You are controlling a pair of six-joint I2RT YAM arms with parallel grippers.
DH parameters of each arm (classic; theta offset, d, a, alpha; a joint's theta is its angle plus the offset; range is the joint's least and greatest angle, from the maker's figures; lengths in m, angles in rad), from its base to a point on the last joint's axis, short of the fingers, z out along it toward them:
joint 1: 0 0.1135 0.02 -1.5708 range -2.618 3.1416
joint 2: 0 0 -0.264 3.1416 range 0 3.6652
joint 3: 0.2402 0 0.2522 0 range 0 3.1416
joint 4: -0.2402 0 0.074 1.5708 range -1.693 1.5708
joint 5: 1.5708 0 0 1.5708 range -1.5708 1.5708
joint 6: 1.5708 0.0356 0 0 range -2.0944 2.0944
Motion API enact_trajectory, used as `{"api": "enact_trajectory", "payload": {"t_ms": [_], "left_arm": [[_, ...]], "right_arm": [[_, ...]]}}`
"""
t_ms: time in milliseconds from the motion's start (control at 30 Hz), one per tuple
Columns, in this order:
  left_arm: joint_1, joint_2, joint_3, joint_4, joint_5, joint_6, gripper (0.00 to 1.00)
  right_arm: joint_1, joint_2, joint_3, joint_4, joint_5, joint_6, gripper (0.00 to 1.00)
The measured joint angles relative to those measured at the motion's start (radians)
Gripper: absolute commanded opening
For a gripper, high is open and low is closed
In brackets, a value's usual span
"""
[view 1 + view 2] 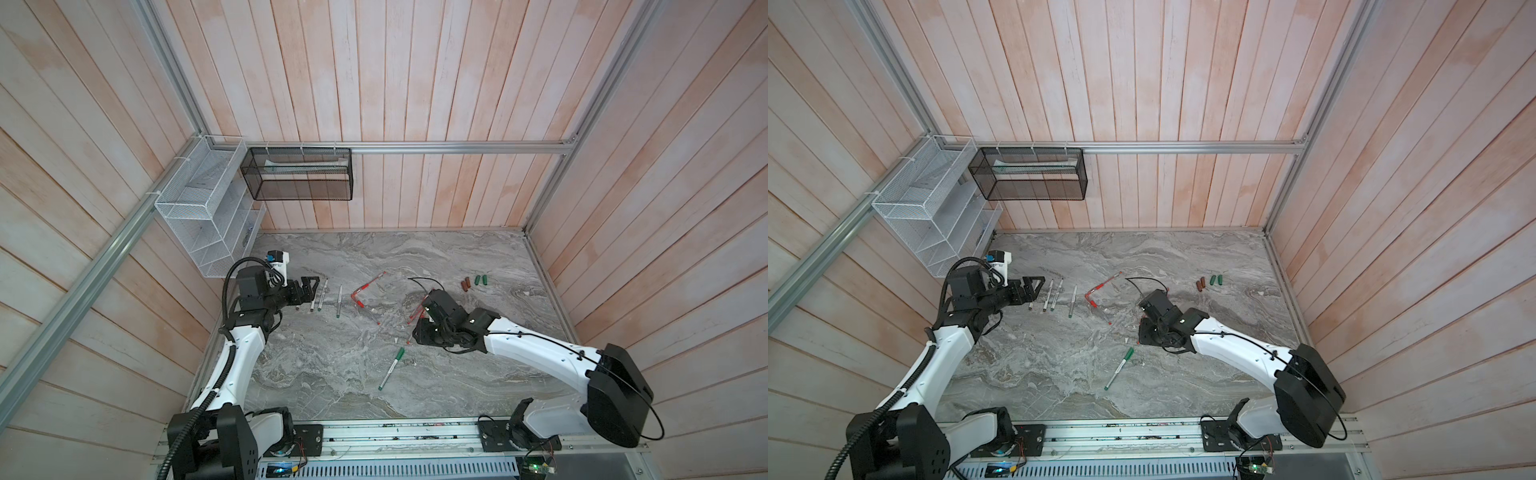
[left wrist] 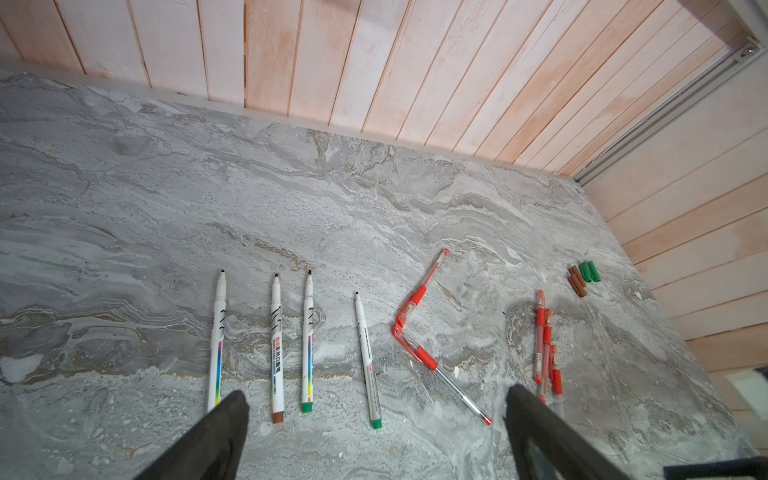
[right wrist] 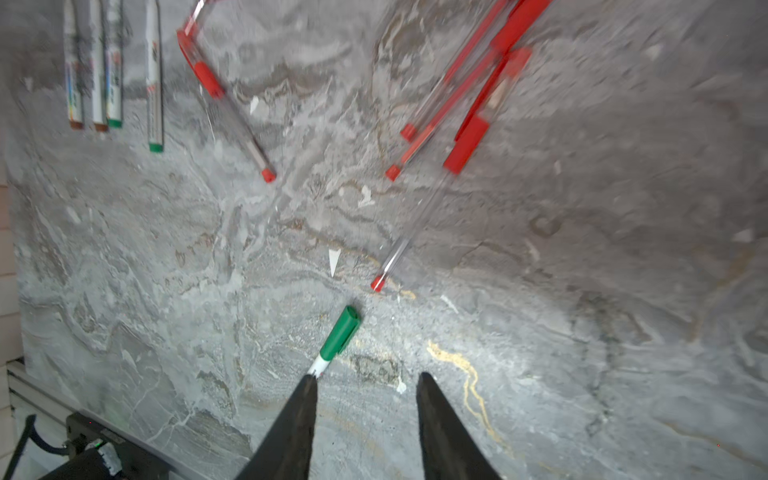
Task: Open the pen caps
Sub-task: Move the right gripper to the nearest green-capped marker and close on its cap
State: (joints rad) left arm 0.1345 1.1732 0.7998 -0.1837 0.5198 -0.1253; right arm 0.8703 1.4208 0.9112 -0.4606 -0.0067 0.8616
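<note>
In a top view the capped green marker (image 1: 390, 369) lies near the middle of the table (image 1: 316, 374); loose caps (image 1: 473, 283) sit far right; the left gripper (image 1: 309, 286) hangs by the bare markers (image 1: 320, 296); in the left wrist view its jaws stand wide and empty; in the right wrist view the right gripper (image 3: 368, 380) is partly open and empty, one finger (image 3: 303, 399) hiding the marker's barrel, the green cap (image 3: 340, 332) just beyond; closing off-centre could roll it toward the red pens (image 3: 457, 104).
</note>
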Motion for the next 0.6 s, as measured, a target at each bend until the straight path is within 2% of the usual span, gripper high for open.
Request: {"api": "enact_trajectory", "payload": {"t_ms": [233,433,600], "left_arm": [[0.001,0.003,0.000,0.000,0.004,-0.010,0.98],[0.001,0.003,0.000,0.004,0.007,-0.011,0.98],[0.001,0.003,0.000,0.005,0.008,-0.011,0.98]], "right_arm": [[0.098,0.206,0.078,-0.007,-0.048,0.006,0.41],[0.122,0.314,0.158,-0.025,-0.090,-0.023,0.42],[0.131,0.358,0.202,-0.050,-0.103,-0.043,0.48]]}}
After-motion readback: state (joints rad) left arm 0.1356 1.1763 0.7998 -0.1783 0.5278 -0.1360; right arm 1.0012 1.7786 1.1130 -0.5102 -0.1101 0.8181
